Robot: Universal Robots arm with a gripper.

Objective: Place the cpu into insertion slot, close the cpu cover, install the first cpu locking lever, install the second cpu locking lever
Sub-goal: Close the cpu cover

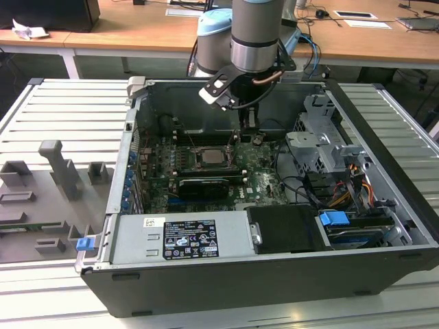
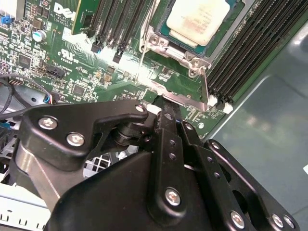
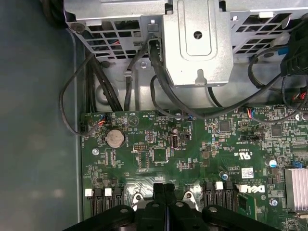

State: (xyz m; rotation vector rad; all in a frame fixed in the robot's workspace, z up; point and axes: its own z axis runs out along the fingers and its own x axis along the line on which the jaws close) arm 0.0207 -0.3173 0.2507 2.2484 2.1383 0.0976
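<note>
Both fingers (image 3: 159, 192) of the gripper (image 2: 167, 108) are pressed together with nothing between them. The tip is parked right at what looks like the raised silver cpu cover by the slot (image 1: 228, 164). The cpu (image 2: 199, 21) sits in the slot with the cover (image 2: 161, 41) still open beside it, far as I can tell. I'd push slow and keep the tip square on the cover so it can't skid onto the board (image 2: 72, 62).

so the cpu (image 1: 209, 157) sits in the insertion slot (image 1: 191, 159) mid motherboard (image 1: 264, 184), memory slots (image 2: 245, 53) flanking it; power supply (image 1: 178, 236) along the case (image 1: 274, 277) near edge, drive cage (image 1: 319, 137) at the exterior view's right.
</note>
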